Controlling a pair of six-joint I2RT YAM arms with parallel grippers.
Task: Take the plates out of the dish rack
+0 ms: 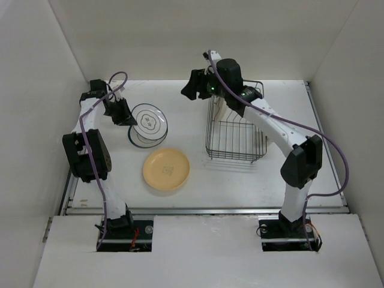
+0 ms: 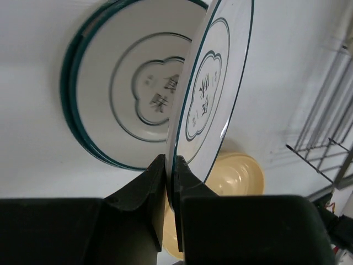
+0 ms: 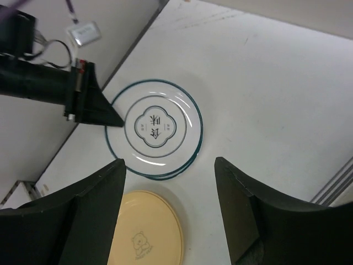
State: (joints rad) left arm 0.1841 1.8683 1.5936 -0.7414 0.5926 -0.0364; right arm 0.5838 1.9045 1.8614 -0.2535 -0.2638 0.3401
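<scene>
My left gripper is shut on the rim of a white plate with a dark ring, held tilted just over a stack of two white plates that lies flat on the table. In the top view the left gripper is at the held plate's left edge. A yellow plate lies flat nearer the front. The wire dish rack stands to the right, with a cream plate upright at its far end. My right gripper hangs open and empty, left of the rack's far corner, with the white plates off to its left.
White walls close in the table on three sides. A raised lip runs along the table's front edge. The rack's wires show at the right of the left wrist view, behind the yellow plate.
</scene>
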